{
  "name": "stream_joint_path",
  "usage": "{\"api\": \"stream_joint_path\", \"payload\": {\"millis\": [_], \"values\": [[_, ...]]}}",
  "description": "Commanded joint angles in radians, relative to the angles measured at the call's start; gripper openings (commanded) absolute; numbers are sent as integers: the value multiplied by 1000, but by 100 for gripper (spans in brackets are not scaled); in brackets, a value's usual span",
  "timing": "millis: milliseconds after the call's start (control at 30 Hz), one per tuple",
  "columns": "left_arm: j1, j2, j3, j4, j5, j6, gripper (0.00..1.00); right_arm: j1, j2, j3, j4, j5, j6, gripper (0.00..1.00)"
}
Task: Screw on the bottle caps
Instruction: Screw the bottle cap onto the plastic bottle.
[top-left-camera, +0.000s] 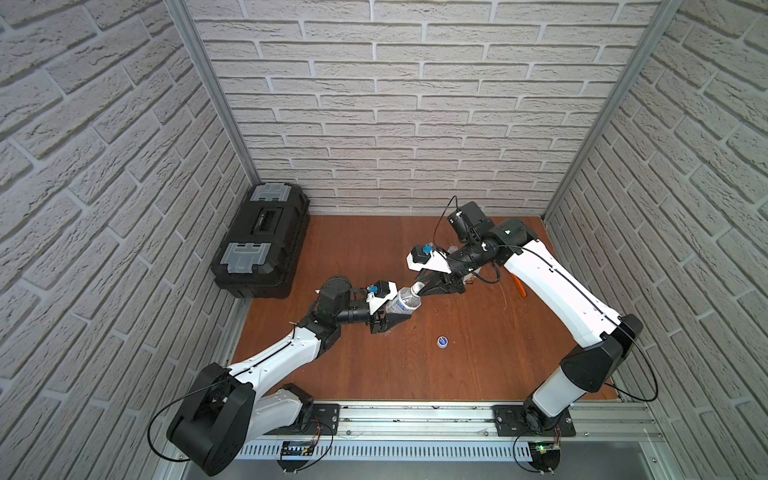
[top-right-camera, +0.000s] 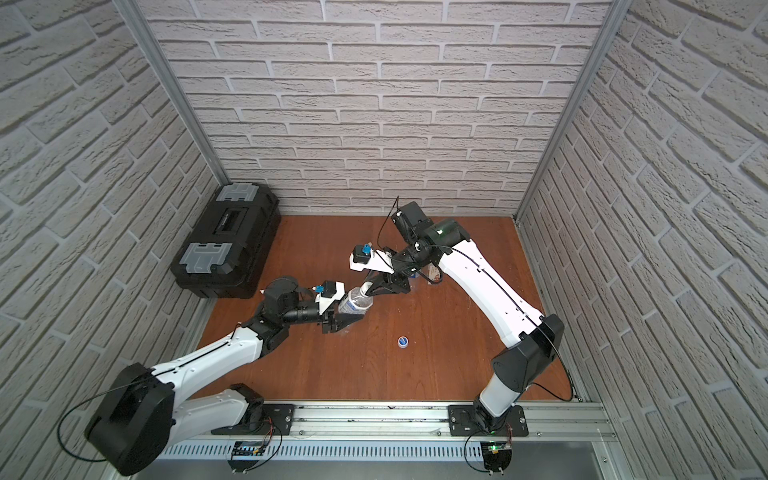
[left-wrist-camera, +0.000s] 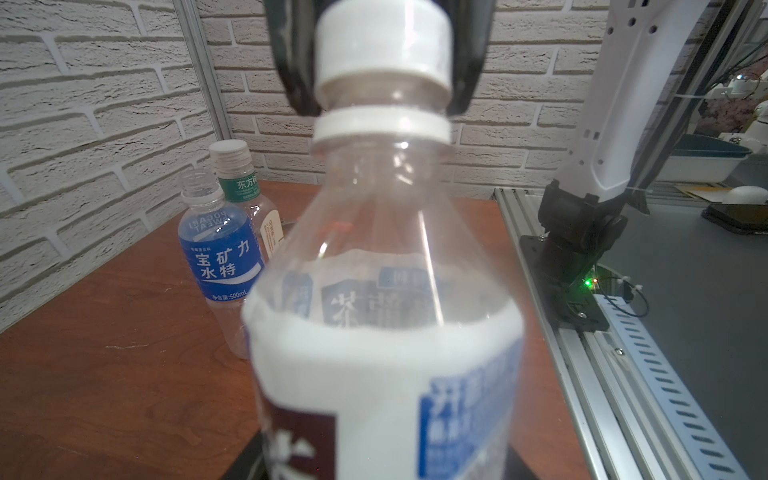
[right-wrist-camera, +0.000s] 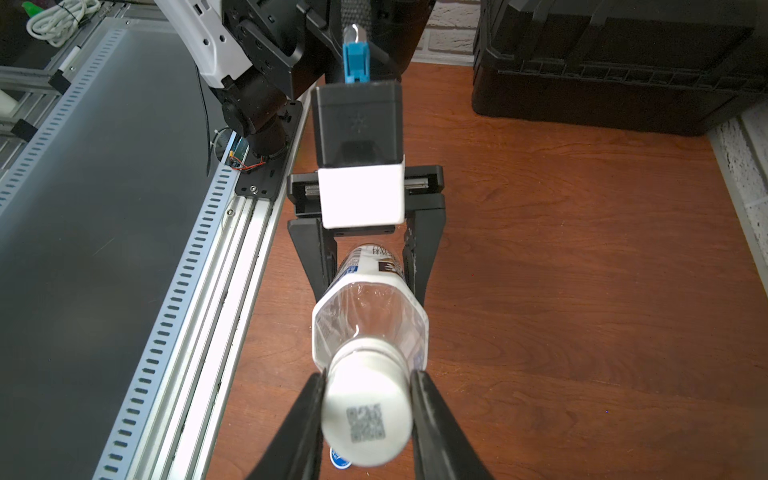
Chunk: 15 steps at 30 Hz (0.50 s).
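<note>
My left gripper is shut on the body of the white-labelled bottle, which hangs tilted above the middle of the table. A white cap with a printed code on top sits on this bottle's neck. My right gripper is shut on the cap, one finger on each side. The blue cap lies on the wood below and to the right. The blue-labelled bottle stands upright with an open neck. Beside it the green-banded bottle wears a white cap. In both top views my right arm mostly hides these two.
A black toolbox sits at the back left of the wooden table. An orange object lies partly under my right arm. An aluminium rail runs along the front edge. Brick walls close in three sides.
</note>
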Motion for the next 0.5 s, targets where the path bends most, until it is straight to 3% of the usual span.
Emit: {"api": "stream_joint_path", "payload": {"millis": [0,200,467], "values": [[-5,-17,36,36,-14,16,40,5,26,23,-27,-9,43,28],[-42,-101,-14,105,-252,31,40,11,27,-50,76,94,273,27],[-147,-184,-51,142,-503,154,40,17,-24,-229,365,96,791,31]]}}
